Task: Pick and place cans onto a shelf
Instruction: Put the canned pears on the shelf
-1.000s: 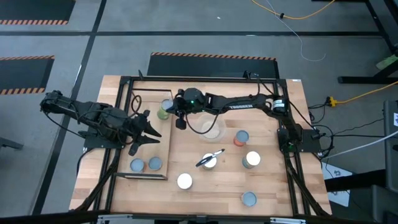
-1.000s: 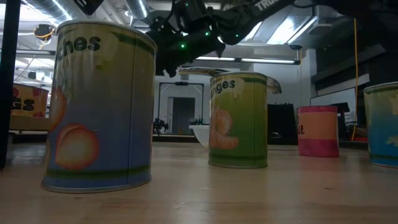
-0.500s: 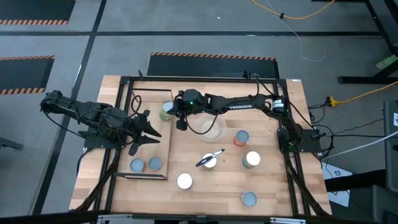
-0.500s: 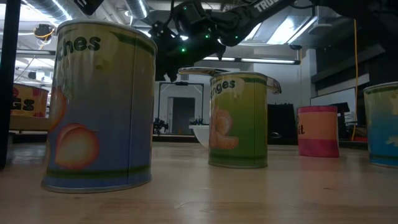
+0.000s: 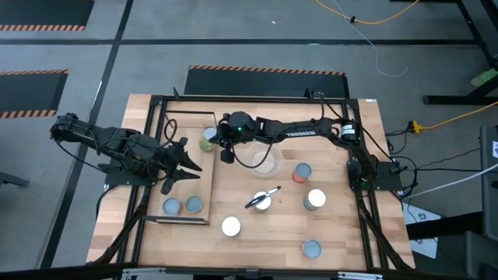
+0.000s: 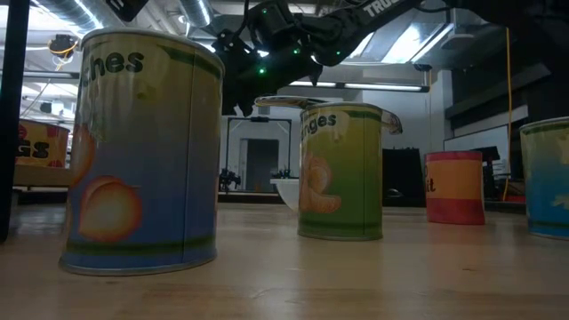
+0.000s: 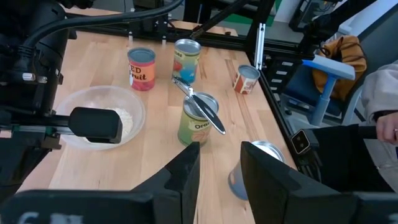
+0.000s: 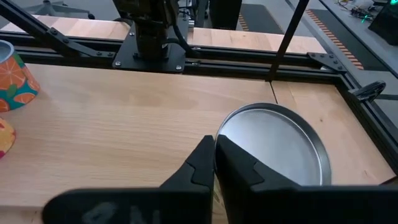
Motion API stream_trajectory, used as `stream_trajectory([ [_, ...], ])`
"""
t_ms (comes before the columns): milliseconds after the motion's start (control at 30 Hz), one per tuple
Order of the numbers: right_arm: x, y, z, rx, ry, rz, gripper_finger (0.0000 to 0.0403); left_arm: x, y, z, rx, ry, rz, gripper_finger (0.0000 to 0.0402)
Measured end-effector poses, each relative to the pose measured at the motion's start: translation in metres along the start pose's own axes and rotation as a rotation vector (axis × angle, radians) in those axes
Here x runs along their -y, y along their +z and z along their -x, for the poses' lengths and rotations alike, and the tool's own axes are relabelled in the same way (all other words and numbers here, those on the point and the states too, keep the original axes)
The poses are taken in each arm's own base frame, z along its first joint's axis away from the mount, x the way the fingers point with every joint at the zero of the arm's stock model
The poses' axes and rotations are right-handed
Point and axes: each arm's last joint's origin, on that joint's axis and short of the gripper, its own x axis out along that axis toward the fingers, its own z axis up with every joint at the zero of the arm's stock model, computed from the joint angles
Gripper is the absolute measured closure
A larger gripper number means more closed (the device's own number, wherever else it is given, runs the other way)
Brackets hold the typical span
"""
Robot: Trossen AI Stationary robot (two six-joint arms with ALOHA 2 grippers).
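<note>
The shelf point(image 5: 187, 124) is a light board in a black wire frame at the table's left. A green can point(image 5: 207, 138) stands at its far right edge. My right gripper point(image 5: 217, 142) reaches it from the right. In the right wrist view the right gripper point(image 8: 214, 149) has its fingers pinched together on the near rim of the can's silver top point(image 8: 273, 143). Two more cans point(image 5: 170, 207) point(image 5: 193, 204) sit at the shelf's near end. My left gripper point(image 5: 187, 169) hovers open and empty over the shelf's middle, and shows as the left gripper point(image 7: 221, 162) in its own view.
A clear bowl point(image 5: 268, 165) of pale grains lies just right of the right gripper. Loose cans point(image 5: 303, 171) point(image 5: 315, 199) point(image 5: 231, 226) stand on the table, and another can point(image 5: 261, 202) has a thin utensil across it. A person's sleeve point(image 7: 382, 93) shows beyond the table.
In the low view the right gripper sank slightly between one second ago and half a second ago, then held still. The left arm has not moved.
</note>
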Motion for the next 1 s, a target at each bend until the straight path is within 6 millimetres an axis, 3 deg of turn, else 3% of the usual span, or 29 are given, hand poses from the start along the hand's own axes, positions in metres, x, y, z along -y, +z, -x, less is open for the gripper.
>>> stream_trajectory([
  [733, 0.0, 0.003, 0.002, 0.011, -0.002, 0.001, 0.0367, 0.0, 0.0, 0.0, -0.002, 0.0, 0.002, 0.0293],
  [867, 0.0, 0.02, 0.018, 0.035, -0.006, 0.021, 0.0367, 0.0, -0.001, -0.003, -0.011, 0.003, 0.006, 0.0293],
  [1000, -0.001, 0.04, 0.048, -0.001, -0.003, 0.095, 0.0367, 0.0, -0.001, -0.008, -0.02, 0.035, 0.008, 0.0293],
])
